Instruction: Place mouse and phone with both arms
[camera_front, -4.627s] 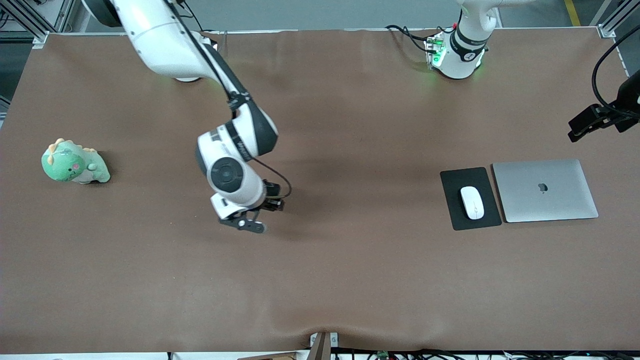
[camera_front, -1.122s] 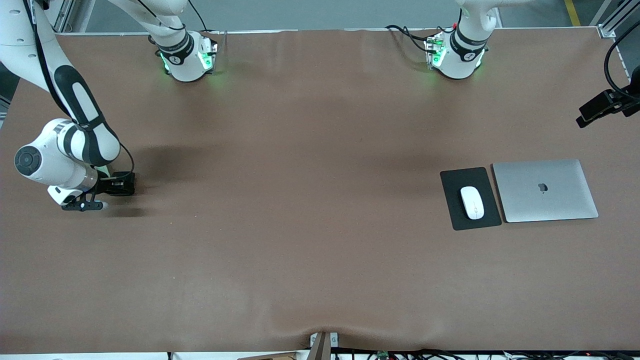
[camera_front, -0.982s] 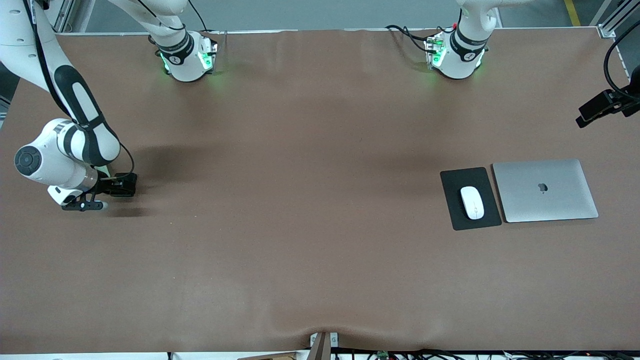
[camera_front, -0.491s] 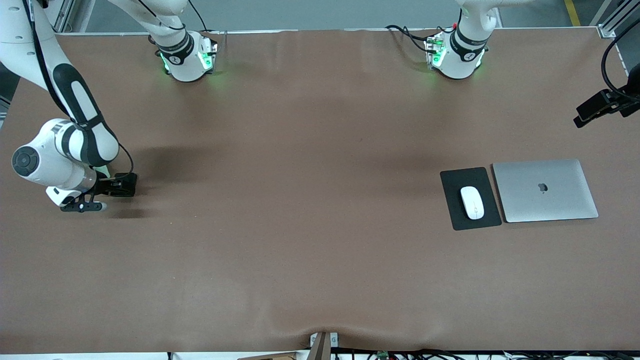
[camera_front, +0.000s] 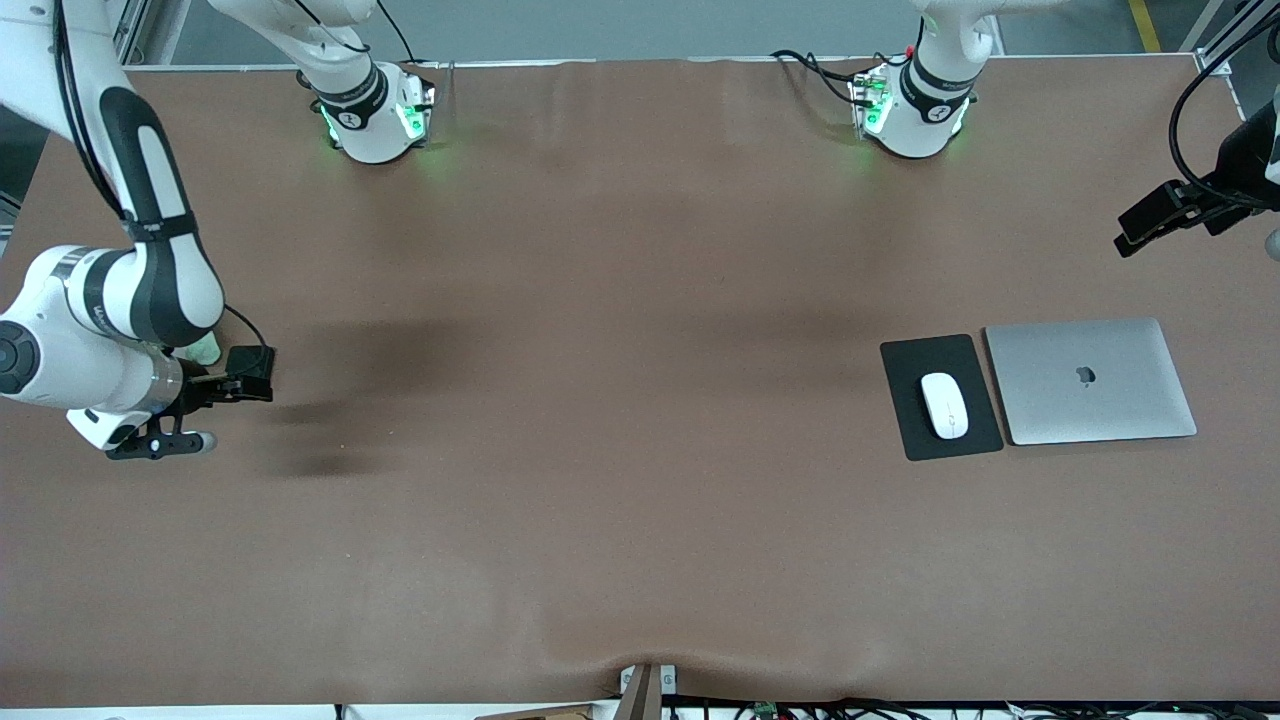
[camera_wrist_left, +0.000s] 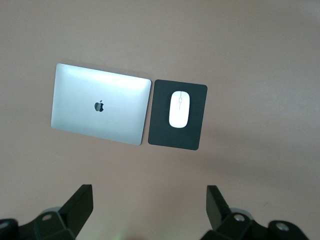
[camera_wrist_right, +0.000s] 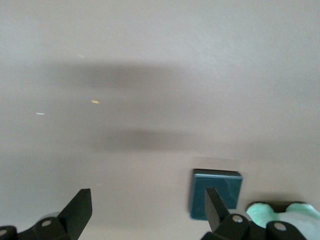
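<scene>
The white mouse (camera_front: 944, 404) lies on a black mouse pad (camera_front: 975, 440) beside a silver laptop; it also shows in the left wrist view (camera_wrist_left: 179, 108). The phone (camera_wrist_right: 215, 192), a glossy dark slab that looks teal here, lies flat on the table beside a green toy; in the front view the right arm partly hides it. My right gripper (camera_front: 160, 444) (camera_wrist_right: 147, 215) is open and empty, up in the air at the right arm's end of the table, with one fingertip (camera_wrist_right: 214, 202) over the phone's edge. My left gripper (camera_front: 1150, 222) (camera_wrist_left: 148, 207) is open and empty, high above the table's edge near the laptop.
A closed silver laptop (camera_front: 1090, 380) (camera_wrist_left: 100, 104) lies next to the mouse pad (camera_wrist_left: 160, 125), toward the left arm's end. A green plush toy (camera_front: 205, 347) (camera_wrist_right: 280, 212) sits by the phone, mostly hidden under the right arm. Brown cloth covers the table (camera_front: 640, 450).
My right gripper has moved from nearer the table's middle to beside the green toy. My left gripper has shifted slightly toward the table's middle. Mouse and laptop have not moved.
</scene>
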